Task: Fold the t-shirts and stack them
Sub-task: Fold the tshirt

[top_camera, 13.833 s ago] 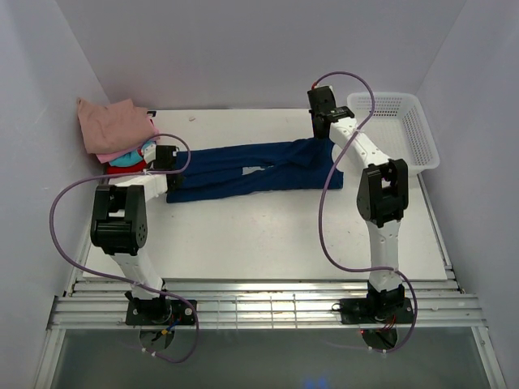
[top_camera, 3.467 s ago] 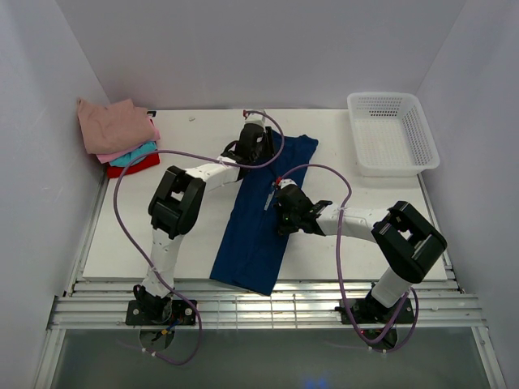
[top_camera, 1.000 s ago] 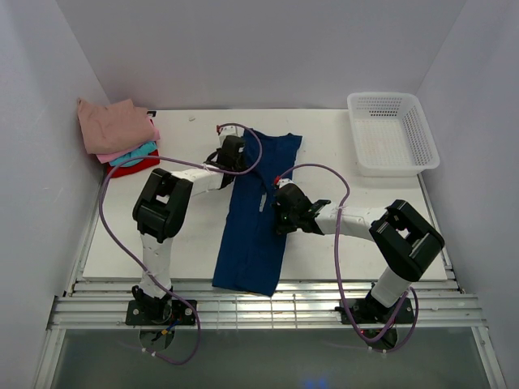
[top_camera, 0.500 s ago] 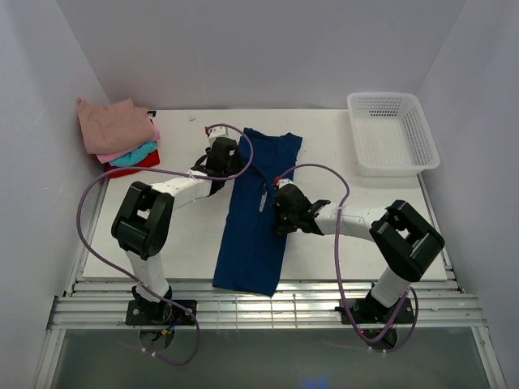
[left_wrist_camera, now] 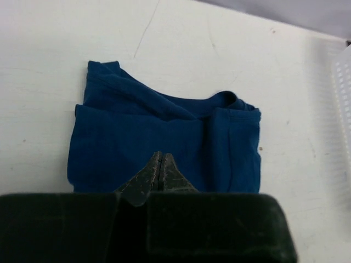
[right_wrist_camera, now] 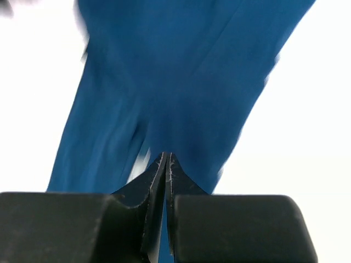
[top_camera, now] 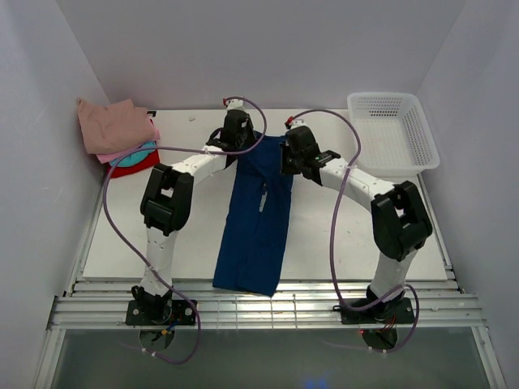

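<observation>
A stack of folded t-shirts [top_camera: 119, 134], dusty-pink on top with pink, teal and red edges below, sits at the white table's [top_camera: 162, 235] 10 o'clock corner. The left gripper [left_wrist_camera: 159, 160] hangs over the collar end of the navy blue cotton t-shirt [top_camera: 258, 219], its fingers pressed together; whether they pinch cloth cannot be told. The tee lies flat as a long narrow strip, sides folded inward, running from 12 o'clock to the table's near edge at 6 o'clock, slightly slanted. The right gripper [right_wrist_camera: 166, 160], fingers likewise closed tip to tip, hovers at the strip's far right side. A white plastic mesh basket [top_camera: 422, 134] stands at 2 o'clock.
</observation>
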Action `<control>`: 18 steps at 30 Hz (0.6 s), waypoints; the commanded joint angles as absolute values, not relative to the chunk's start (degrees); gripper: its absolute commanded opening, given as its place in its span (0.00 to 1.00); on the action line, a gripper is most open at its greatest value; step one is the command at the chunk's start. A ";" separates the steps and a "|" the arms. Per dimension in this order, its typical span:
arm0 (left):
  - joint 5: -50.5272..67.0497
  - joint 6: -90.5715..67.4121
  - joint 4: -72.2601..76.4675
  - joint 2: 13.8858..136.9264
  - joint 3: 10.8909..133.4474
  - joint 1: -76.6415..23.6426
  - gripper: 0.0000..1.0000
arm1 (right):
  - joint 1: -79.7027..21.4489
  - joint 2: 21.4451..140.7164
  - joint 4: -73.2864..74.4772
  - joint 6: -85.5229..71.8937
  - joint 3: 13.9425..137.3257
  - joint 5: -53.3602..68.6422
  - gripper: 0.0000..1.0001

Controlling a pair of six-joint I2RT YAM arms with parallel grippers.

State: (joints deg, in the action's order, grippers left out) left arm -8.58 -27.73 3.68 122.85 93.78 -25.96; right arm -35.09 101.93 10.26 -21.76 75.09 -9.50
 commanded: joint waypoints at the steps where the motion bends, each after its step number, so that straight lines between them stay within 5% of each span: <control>1: -4.40 -26.37 -1.65 126.73 100.09 -25.14 0.00 | -31.03 109.74 10.46 -16.71 82.07 -6.34 0.08; 10: -3.95 -26.28 -0.97 128.50 98.61 -23.47 0.00 | -26.37 123.30 7.48 -13.80 94.92 4.91 0.08; 18: -3.17 -26.63 -0.79 129.37 97.74 -22.68 0.00 | -23.82 128.84 11.50 -15.64 98.61 2.64 0.08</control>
